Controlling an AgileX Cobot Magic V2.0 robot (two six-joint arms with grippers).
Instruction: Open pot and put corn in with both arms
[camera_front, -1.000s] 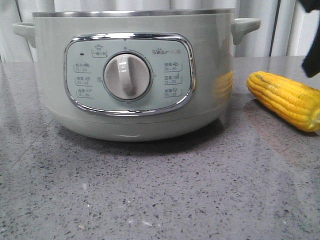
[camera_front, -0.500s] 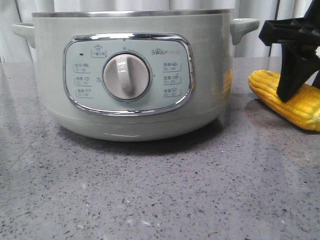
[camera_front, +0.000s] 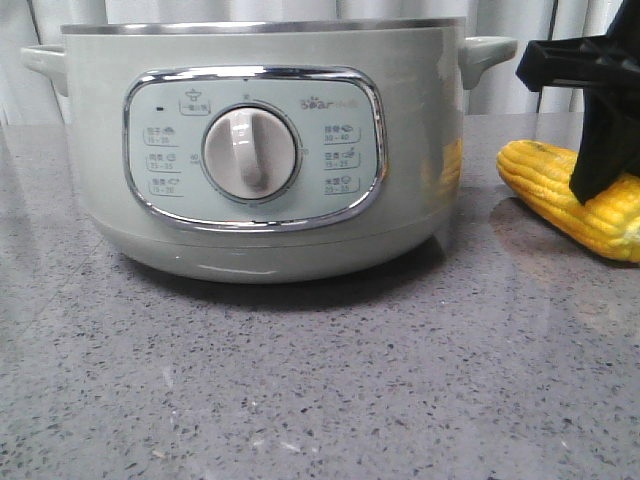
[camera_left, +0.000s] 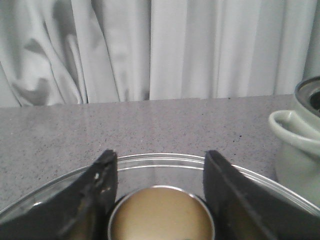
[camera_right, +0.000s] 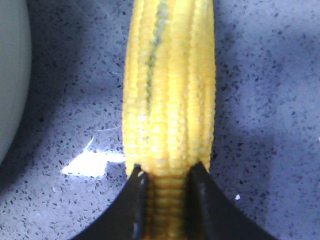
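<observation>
The pot (camera_front: 265, 150) is seen standing lidless on the grey table (camera_front: 320, 380), steel rim bare, with the corn (camera_front: 560, 195) laid on the table just to its right. The right gripper (camera_right: 165, 180) is set down over the corn — jaws closed on the cob, kernels pinched between them. The left gripper (camera_left: 160, 195) is held over a glass lid (camera_left: 150, 162) beside the pot's handle — jaws closed on the lid knob (camera_left: 161, 215), gripping it.
</observation>
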